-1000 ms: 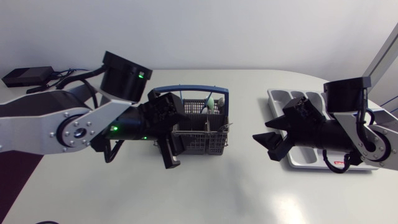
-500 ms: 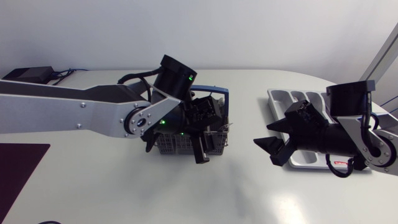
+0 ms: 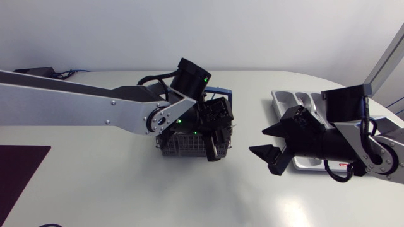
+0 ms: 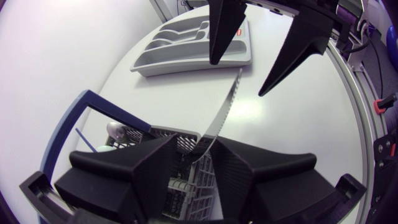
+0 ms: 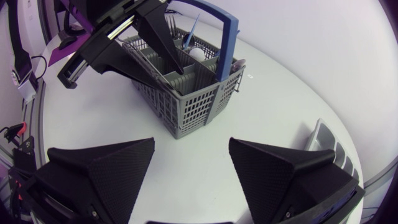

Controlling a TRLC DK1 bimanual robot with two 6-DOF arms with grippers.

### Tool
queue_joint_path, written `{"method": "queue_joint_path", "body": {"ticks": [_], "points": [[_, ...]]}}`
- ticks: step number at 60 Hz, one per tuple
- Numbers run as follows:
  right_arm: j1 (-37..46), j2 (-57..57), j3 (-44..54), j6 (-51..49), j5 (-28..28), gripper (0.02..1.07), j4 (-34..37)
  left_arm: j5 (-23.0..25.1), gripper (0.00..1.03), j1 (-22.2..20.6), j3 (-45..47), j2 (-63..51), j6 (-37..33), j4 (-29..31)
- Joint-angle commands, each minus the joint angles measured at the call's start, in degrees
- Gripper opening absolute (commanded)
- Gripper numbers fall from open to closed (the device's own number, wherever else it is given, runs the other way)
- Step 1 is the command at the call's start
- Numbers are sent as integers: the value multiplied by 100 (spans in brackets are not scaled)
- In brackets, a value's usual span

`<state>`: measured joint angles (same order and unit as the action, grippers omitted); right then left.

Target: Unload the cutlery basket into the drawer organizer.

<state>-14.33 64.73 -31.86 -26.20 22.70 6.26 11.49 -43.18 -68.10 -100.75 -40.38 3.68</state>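
The grey mesh cutlery basket [image 3: 172, 146] with a blue handle [image 3: 222, 94] stands mid-table. My left gripper [image 3: 214, 150] hangs over its right compartments. In the left wrist view a serrated knife [image 4: 219, 118] stands up out of the basket [image 4: 186, 180] between my left gripper's [image 4: 198, 163] fingers; they are close on either side, and a small gap shows on one side. My right gripper [image 3: 257, 141] is wide open and empty, right of the basket, pointing at it. The grey drawer organizer [image 3: 287, 98] lies behind it at the right.
A spoon [image 4: 115, 129] and a thin blue utensil [image 4: 85, 139] stand in the basket's far compartments. The organizer [image 4: 186, 45] shows several compartments. Bare table lies between basket [image 5: 193, 99] and right gripper [image 5: 191, 146]. My left arm spans the table's left half.
My left gripper has swung right over the basket and its fingers have narrowed around the knife. My right gripper has shifted left toward the basket and opened a little wider.
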Motion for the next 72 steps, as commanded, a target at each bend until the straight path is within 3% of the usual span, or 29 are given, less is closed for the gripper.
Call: {"method": "queue_joint_path", "body": {"ticks": [1,4,14,22,36,72], "points": [[-61,84,-31,-26,-11,89,7,20,12,55,-195,-129,-119,-96],[-61,101,-22,-17,-11,89,-20,38,4,90,-231,-156,-137,-96],[-88,136,39,-17,-11,89,-46,152,4,240,-415,-156,-66,36],[-167,145,48,0,-46,89,-46,653,4,468,-890,-147,118,546],[-299,75,22,36,-108,89,-46,1031,4,609,-1619,-76,408,1425],[-932,-365,-752,317,-204,89,332,1348,4,415,-2498,1145,1006,3033]]}}
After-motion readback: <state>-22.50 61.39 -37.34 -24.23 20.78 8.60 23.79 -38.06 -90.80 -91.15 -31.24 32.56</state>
